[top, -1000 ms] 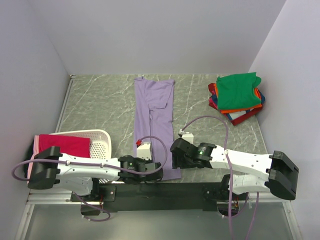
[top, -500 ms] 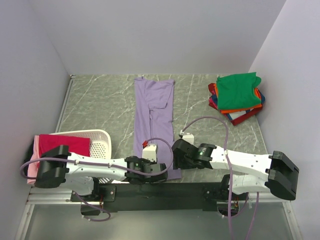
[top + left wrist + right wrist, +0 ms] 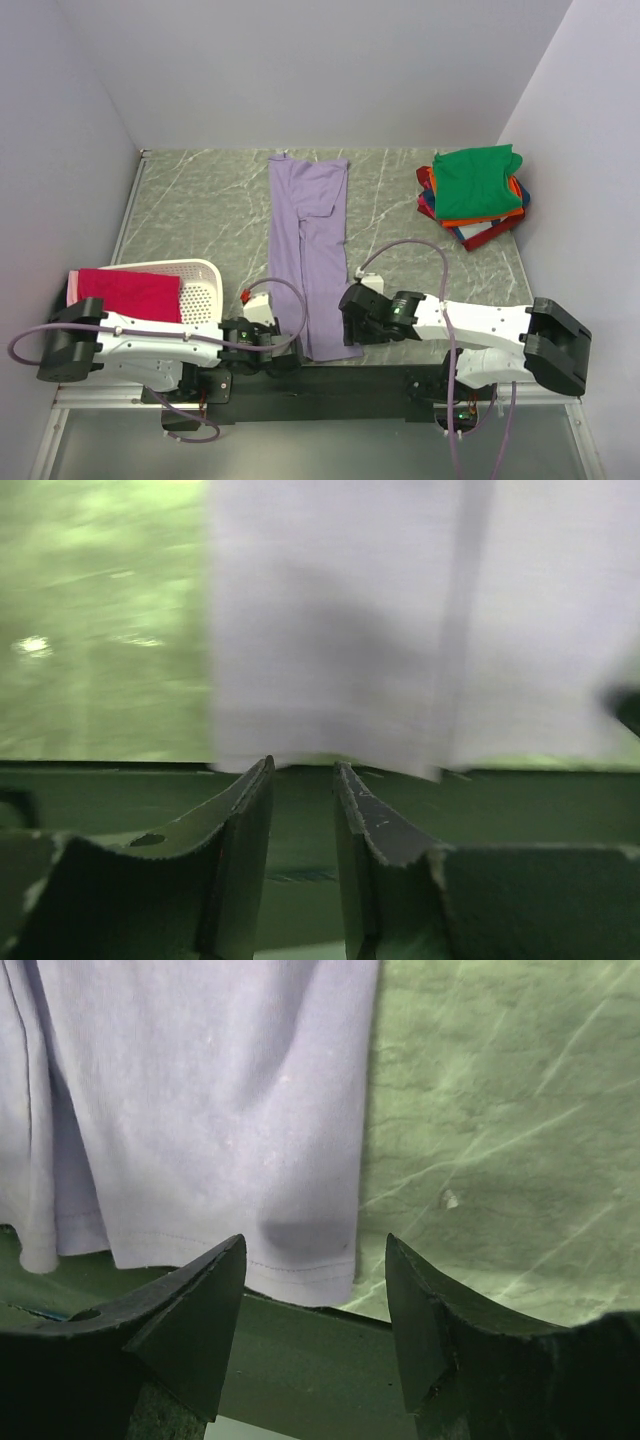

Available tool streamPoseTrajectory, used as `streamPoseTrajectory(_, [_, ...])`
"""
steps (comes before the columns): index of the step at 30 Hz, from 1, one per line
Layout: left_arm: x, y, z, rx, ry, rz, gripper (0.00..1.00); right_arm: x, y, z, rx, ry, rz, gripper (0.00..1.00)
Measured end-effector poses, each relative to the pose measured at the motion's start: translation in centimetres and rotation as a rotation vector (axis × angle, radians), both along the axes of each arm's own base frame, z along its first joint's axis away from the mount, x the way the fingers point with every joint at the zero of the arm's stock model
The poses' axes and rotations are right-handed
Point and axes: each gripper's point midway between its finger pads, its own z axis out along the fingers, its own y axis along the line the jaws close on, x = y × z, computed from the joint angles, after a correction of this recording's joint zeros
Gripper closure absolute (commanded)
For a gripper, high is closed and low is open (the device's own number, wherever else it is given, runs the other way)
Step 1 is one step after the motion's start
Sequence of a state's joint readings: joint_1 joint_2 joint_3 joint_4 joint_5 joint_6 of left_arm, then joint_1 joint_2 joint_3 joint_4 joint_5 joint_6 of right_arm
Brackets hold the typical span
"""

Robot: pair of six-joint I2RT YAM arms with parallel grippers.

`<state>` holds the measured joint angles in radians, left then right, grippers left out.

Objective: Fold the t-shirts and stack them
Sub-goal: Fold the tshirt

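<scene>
Top view's bright, even and sharp, just soft shadows. Left wrist view is dim, greenish and smeared with motion blur. Right wrist view's sharper, the right pincer nearly black.

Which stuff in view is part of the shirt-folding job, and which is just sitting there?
Job:
- purple shirt, folded into a long strip mid-table
- folded pile in the far right corner, green shirt on top
- red shirt, in the basket

Just there:
- white basket, near left
- table
</scene>
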<state>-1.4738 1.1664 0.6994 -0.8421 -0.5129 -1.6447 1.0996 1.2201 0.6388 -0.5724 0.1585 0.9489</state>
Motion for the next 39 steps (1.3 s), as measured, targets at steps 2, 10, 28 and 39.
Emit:
streamPoseTrajectory(2, [-0.3,1.3,-1.3,0.045,0.020,0.030,0.64,-0.3,0.3,-0.2,-0.002,0.009,0.011,0.35])
streamPoseTrajectory(10, [-1.0,3.7,-3.5,0.089,0.066,0.090,0.63,-1.2,1.1,-1.0,0.008,0.040,0.027,0.35])
streamPoseTrajectory(28, [-0.7,3.5,-3.9,0.008,0.058,0.114,0.61,-2.3,1.4,-1.8,0.012,0.084,0.029,0.35])
streamPoseTrajectory(39, [-0.5,3.5,-4.3,-0.061,0.053,0.138,0.63,-2.5,1.9,-1.8,0.008,0.086,0.043,0.36])
